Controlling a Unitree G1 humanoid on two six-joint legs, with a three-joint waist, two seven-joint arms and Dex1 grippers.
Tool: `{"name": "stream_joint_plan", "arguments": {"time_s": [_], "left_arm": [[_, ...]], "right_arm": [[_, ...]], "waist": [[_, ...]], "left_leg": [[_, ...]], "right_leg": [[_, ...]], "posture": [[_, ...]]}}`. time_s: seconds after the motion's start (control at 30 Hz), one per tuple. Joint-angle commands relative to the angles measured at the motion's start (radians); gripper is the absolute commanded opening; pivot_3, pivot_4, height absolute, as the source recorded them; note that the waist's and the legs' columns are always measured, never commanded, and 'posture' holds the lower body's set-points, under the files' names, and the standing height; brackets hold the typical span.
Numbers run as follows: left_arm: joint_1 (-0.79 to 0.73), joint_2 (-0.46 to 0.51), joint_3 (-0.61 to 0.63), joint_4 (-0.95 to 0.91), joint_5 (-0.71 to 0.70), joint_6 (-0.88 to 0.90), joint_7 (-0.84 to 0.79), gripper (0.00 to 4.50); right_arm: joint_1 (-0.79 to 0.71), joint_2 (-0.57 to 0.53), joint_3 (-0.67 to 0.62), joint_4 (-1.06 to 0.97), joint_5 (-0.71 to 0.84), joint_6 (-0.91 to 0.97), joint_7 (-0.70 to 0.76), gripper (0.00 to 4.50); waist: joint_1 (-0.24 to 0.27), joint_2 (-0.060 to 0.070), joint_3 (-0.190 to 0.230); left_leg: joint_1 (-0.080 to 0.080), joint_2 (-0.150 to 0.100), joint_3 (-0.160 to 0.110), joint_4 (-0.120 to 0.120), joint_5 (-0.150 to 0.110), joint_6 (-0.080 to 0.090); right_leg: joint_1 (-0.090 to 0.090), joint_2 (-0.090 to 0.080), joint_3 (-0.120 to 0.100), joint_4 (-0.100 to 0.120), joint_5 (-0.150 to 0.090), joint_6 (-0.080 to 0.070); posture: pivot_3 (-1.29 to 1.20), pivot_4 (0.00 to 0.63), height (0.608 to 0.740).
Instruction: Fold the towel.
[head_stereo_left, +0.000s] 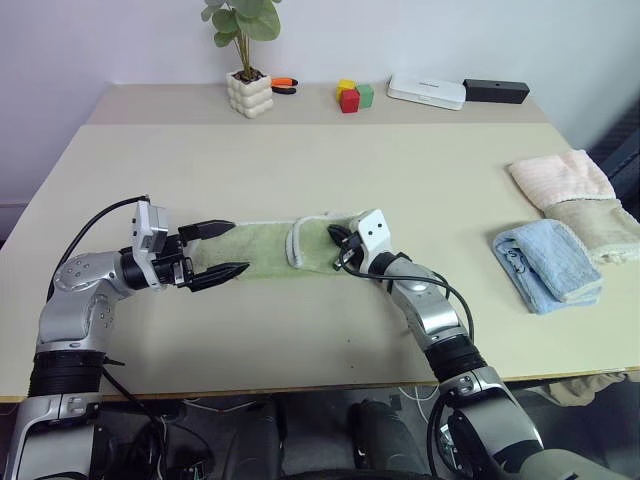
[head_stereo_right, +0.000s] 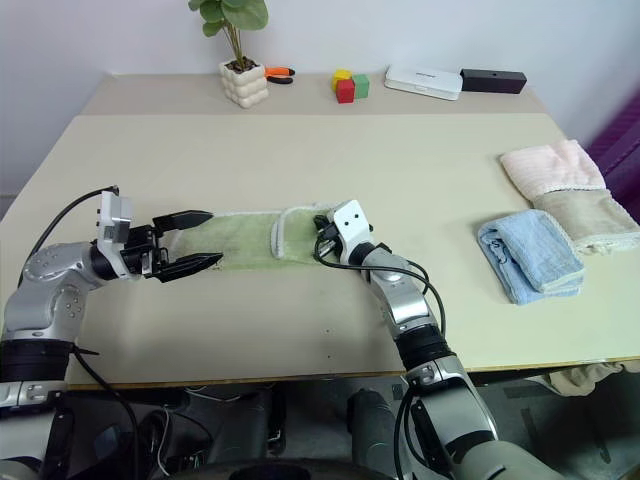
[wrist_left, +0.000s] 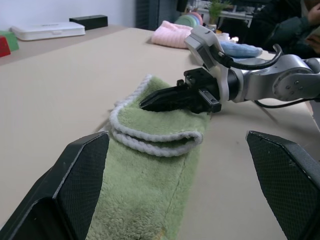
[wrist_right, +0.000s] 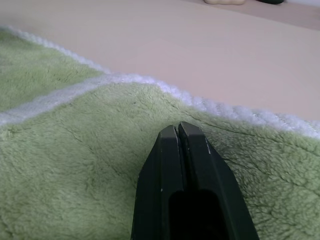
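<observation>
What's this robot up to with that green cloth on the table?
It is folding a light green towel that lies as a long strip on the table. One end is already turned over onto the rest. The right gripper is shut and rests on that folded part, while the left gripper waits open at the other end, one finger on each side of the strip. Pink, cream and blue towels lie off to the robot's right.

I count four cloths on my desk (head_stereo_left: 300, 330): one green towel (head_stereo_left: 265, 252), one pink towel (head_stereo_left: 560, 177), one cream towel (head_stereo_left: 598, 228), one light blue cloth (head_stereo_left: 545, 262). Three toy blocks (head_stereo_left: 351, 96), one potted plant (head_stereo_left: 247, 60), one white box (head_stereo_left: 427, 90), one black box (head_stereo_left: 496, 91). My pincers: two.
</observation>
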Motion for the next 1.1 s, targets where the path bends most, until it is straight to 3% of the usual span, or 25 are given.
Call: {"name": "stream_joint_plan", "arguments": {"time_s": [0.03,0.07,0.17,0.3,0.4,0.67,0.73,0.9,1.1], "left_arm": [[-0.006,-0.001,0.007,-0.024,-0.008,-0.013,0.002,4.5],[-0.006,0.0,0.007,-0.022,-0.008,-0.014,0.001,4.5],[-0.003,0.004,0.01,-0.019,-0.002,-0.007,0.014,4.5],[-0.001,0.013,0.025,-0.03,-0.013,0.05,0.067,4.5],[-0.006,0.029,0.065,-0.062,-0.088,0.214,0.142,4.5],[0.092,0.096,0.218,-0.261,-0.3,0.638,0.376,4.5],[0.201,0.12,0.251,-0.328,-0.306,0.694,0.411,4.5],[0.255,0.008,0.442,-0.367,-0.513,0.894,0.707,4.5],[0.387,-0.136,0.527,-0.446,-0.729,1.008,0.974,4.5]], "right_arm": [[-0.015,-0.004,-0.017,-0.033,0.022,0.031,0.029,0.02],[-0.023,0.0,-0.04,-0.061,0.06,0.057,0.046,0.02],[-0.038,-0.021,-0.067,-0.188,0.127,0.104,0.107,0.88],[-0.036,-0.046,-0.097,-0.352,0.235,0.196,0.18,2.86],[-0.022,-0.1,-0.074,-0.407,0.223,0.221,0.225,4.34],[0.033,-0.242,-0.047,-0.581,0.304,0.324,0.398,4.48],[0.058,-0.306,-0.064,-0.62,0.322,0.304,0.465,4.48],[0.062,-0.376,-0.084,-0.612,0.32,0.279,0.506,4.48],[0.064,-0.331,-0.03,-0.659,0.321,0.29,0.49,4.48]], "waist": [[0.0,0.0,0.0],[0.001,0.0,0.0],[0.002,0.001,0.001],[0.003,0.002,0.001],[0.004,0.001,0.001],[0.001,0.002,0.001],[0.0,0.002,0.001],[0.009,0.0,0.002],[0.003,-0.001,0.001]], "left_leg": [[0.0,0.0,0.0,0.0,0.0,0.0],[0.0,0.0,0.0,0.0,0.0,0.0],[0.0,0.0,0.0,0.0,0.0,0.0],[0.0,0.0,0.0,0.0,0.0,0.0],[0.0,0.0,0.0,0.0,0.0,0.0],[0.0,0.0,0.0,0.0,0.0,0.0],[0.0,0.0,-0.001,0.0,0.0,0.0],[0.0,0.0,-0.001,0.0,0.0,0.0],[0.0,0.0,-0.001,0.0,0.0,0.0]], "right_leg": [[0.0,0.0,0.0,0.0,0.0,0.0],[0.0,0.0,0.0,0.0,0.0,0.0],[0.0,0.0,0.0,0.0,0.0,0.0],[0.0,0.0,0.0,0.0,0.0,0.0],[0.0,0.0,0.0,0.0,0.0,0.0],[0.0,0.0,0.0,0.0,0.0,0.0],[0.0,0.0,0.0,0.0,0.0,0.0],[0.0,-0.001,-0.001,0.0,0.0,0.0],[0.001,-0.002,0.0,0.0,0.0,0.0]], "posture": [[0.0,0.15,0.735],[0.0,0.15,0.735],[0.0,0.15,0.735],[0.0,0.15,0.735],[0.0,0.15,0.735],[0.0,0.15,0.735],[0.0,0.15,0.735],[0.0,0.15,0.735],[0.0,0.15,0.735]]}}
